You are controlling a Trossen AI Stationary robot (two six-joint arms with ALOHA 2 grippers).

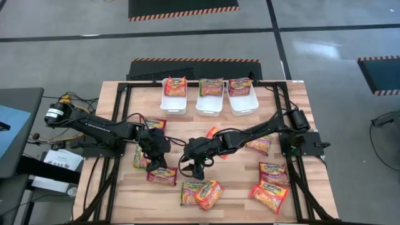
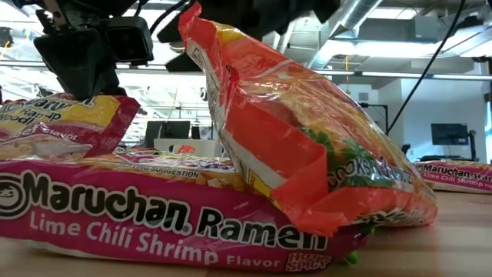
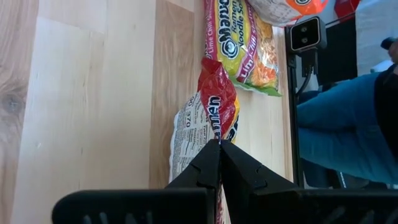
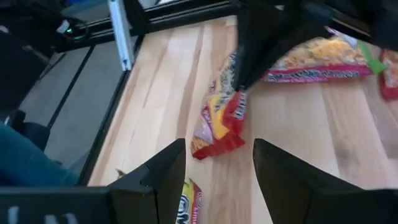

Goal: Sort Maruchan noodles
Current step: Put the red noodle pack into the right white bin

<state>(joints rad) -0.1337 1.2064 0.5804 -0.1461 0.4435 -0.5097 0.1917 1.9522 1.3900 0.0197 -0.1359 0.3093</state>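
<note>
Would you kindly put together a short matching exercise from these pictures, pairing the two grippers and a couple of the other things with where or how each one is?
Column one:
1. left gripper
2. right gripper
3. three white bins
4. orange packet

Column two:
A. in a row at the table's far edge, each holding noodles
B. open, above the table's middle, holding nothing
C. shut on the end of a red packet
D. propped tilted on a Lime Chili Shrimp packet

Pairs: 1-C, 2-B, 3-A, 4-D
</note>
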